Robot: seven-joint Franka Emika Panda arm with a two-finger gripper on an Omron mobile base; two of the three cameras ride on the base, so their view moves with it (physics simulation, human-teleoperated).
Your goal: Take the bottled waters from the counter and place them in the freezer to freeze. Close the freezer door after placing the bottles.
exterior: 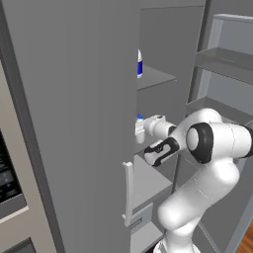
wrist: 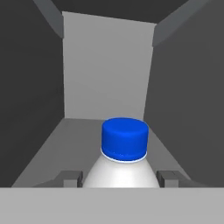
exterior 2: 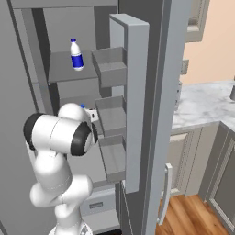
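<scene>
Inside the open freezer (exterior 2: 69, 87), the plainer bottled water (wrist: 124, 144) stands upright between my gripper's (wrist: 120, 178) fingertips (wrist: 72, 178), which press against both its sides. It sits over the middle shelf, its blue cap (exterior: 140, 117) just past my gripper (exterior: 144, 129) and my hand (exterior 2: 94, 114). The blue-labelled bottle (exterior 2: 76, 55) stands alone on the shelf above (exterior: 140, 63). The freezer door (exterior 2: 137, 92) hangs open on the right, with its bins facing the compartment (exterior: 222, 64). The marble counter (exterior 2: 202, 103) lies beyond the door.
A tall grey door panel (exterior: 74, 123) with a pale bar handle (exterior: 128, 192) closes off the left side of the opening. Grey shelves (exterior: 155, 76) and a lower drawer (exterior 2: 94, 202) fill the compartment. Wooden floor (exterior 2: 188, 215) shows at the lower right.
</scene>
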